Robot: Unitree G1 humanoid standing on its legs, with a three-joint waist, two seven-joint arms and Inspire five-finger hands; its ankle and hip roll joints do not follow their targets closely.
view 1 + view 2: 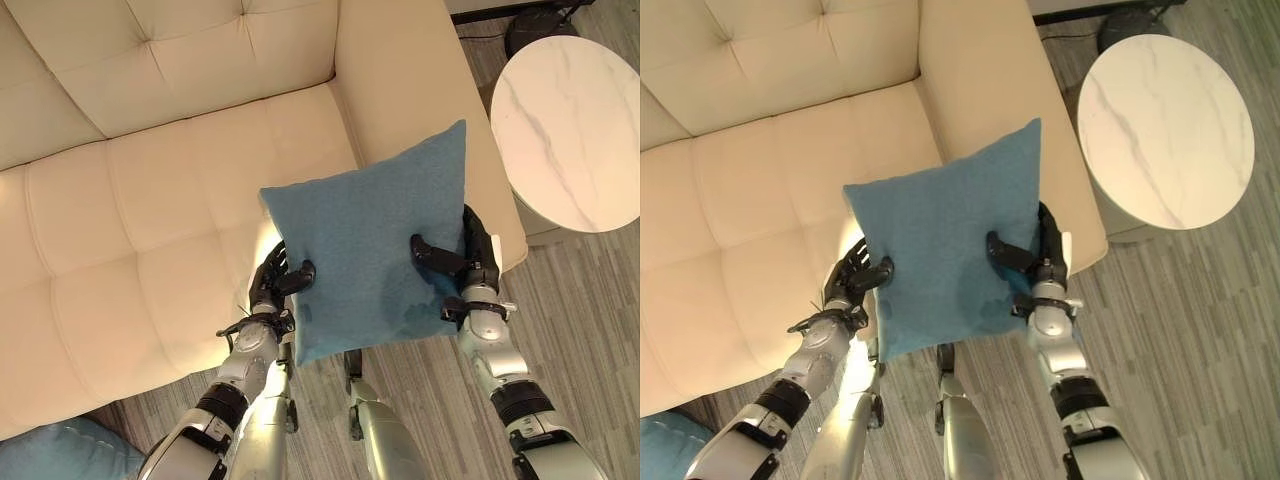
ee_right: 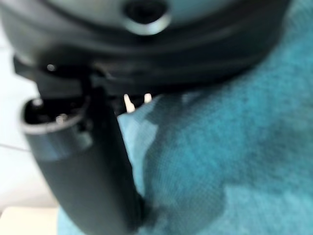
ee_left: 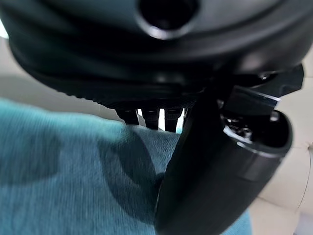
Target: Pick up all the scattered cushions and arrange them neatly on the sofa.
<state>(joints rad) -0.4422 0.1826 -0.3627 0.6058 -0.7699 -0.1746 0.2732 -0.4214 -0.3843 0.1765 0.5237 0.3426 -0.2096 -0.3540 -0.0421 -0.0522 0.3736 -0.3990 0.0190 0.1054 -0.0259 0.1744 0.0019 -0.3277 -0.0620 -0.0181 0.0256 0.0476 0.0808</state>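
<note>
second cushion (image 1: 60, 450) cut off, sofa (image 1: 150, 200) cropped

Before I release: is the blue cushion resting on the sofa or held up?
Held up: blue cushion pinched between left hand and right hand, above the sofa.

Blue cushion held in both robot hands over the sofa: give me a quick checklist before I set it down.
1. Left robot hand grip on the blue cushion: thumb on top at its edge, ok.
2. Right robot hand grip: thumb on top at the opposite edge, ok.
3. Cushion lifted off the floor: ok.
4. Landing spot on the sofa seat: bare cream seat ahead, ok.
5. Clearance from the round marble side table: it stands apart beyond the armrest, ok.
6. Other cushions to collect: a second blue cushion lies low by the sofa front, not ok.
</note>
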